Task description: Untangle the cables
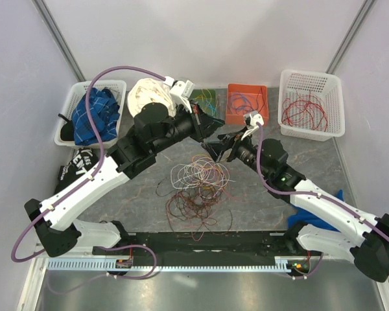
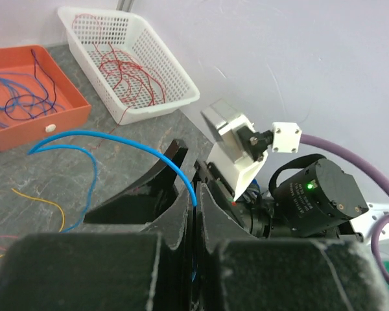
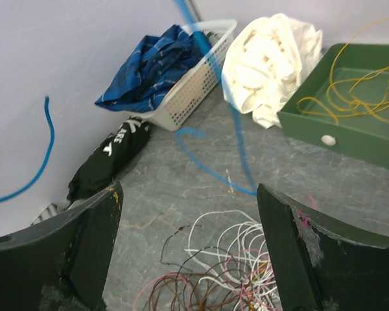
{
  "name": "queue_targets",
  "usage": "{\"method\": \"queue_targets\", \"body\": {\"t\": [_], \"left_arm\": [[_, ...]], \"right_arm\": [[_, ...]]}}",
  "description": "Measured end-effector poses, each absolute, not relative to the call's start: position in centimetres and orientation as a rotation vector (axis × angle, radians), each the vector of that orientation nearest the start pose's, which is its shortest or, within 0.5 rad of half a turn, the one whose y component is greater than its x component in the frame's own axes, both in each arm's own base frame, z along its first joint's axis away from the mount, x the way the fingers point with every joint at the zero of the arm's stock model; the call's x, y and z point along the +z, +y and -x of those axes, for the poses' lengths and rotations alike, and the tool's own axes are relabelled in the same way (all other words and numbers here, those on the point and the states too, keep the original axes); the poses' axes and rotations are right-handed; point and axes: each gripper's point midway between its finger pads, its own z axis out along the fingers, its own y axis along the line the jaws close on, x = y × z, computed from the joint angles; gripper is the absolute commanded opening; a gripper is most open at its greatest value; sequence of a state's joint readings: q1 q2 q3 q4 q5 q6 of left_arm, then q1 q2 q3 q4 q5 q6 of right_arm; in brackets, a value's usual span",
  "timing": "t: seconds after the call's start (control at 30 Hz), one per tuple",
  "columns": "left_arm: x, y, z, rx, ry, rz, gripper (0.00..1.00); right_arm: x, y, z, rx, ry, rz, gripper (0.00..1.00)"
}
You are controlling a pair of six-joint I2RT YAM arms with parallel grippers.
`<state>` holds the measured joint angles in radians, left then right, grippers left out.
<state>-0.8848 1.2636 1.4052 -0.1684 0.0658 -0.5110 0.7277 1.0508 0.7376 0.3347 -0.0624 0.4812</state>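
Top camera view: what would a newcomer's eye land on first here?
A loose tangle of thin cables lies on the middle of the table. Beyond it, the left gripper is shut on a blue wire, with the right gripper open facing it. At the far edge, an orange tray holds blue wires and a white basket red ones.

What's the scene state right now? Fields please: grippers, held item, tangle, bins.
left gripper: shut on blue cable
right gripper: open, holding nothing, close beside left gripper
tangle: white, brown and pink strands heaped mid-table, under both grippers
orange tray: blue and purple cables
far-right basket: red cables
green tray: yellow cables
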Motion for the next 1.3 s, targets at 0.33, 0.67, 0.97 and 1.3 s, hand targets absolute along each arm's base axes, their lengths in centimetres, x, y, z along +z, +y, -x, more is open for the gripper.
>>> {"method": "queue_targets", "body": {"t": [0.33, 0.67, 0.97, 1.3], "left_arm": [[40.4, -34.2, -24.3, -1.092, 1.726, -0.378, 0.02], [39.9, -34.3, -23.8, -1.101, 1.748, -0.402, 0.02], [39.4, -33.0, -23.4, -1.079, 1.752, -0.385, 0.02], [34.5, -29.8, -25.2, -0.899, 1.843, -0.263, 1.00]], "right_arm": [[31.4, 27.9, -26.1, 0.903, 1.523, 0.284, 0.95], [29.4, 28.6, -28.7, 0.745, 1.569, 0.313, 0.25], [29.8, 26.7, -29.3, 0.656, 1.570, 0.247, 0.00], [35.0, 23.3, -31.0, 0.499, 1.537, 0.113, 0.00]]}}
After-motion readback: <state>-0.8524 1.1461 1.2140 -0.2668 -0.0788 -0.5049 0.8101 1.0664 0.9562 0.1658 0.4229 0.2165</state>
